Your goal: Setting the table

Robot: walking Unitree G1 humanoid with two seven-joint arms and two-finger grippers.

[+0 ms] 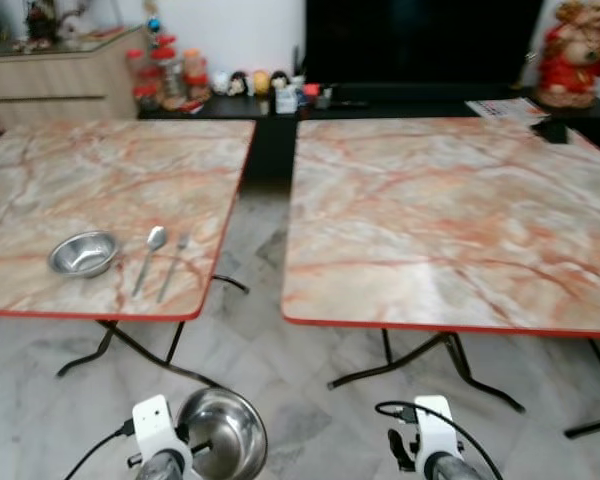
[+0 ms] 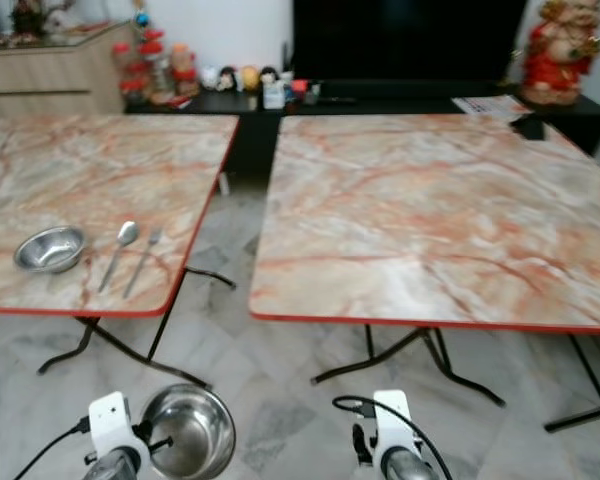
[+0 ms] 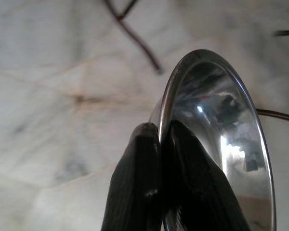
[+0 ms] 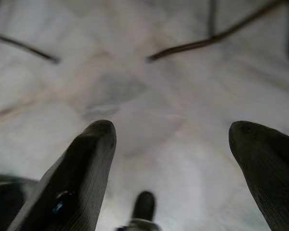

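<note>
My left gripper (image 3: 160,127) is shut on the rim of a large steel bowl (image 1: 225,432), one finger inside and one outside. I hold the bowl low over the floor, in front of the gap between two marble-patterned tables. On the left table (image 1: 100,170), near its front edge, a smaller steel bowl (image 1: 83,252) sits with a spoon (image 1: 150,255) and a fork (image 1: 173,265) lying side by side to its right. The right table (image 1: 450,220) has a small black object at its far right corner. My right gripper (image 4: 176,132) hangs open over the marble floor with nothing between its fingers.
Both tables stand on thin black folding legs (image 1: 420,365) that splay across the floor. A narrow gap (image 1: 270,200) separates them. Behind stand a black TV cabinet (image 1: 280,105) with small figurines, a red statue (image 1: 575,55) and a wooden sideboard (image 1: 60,85).
</note>
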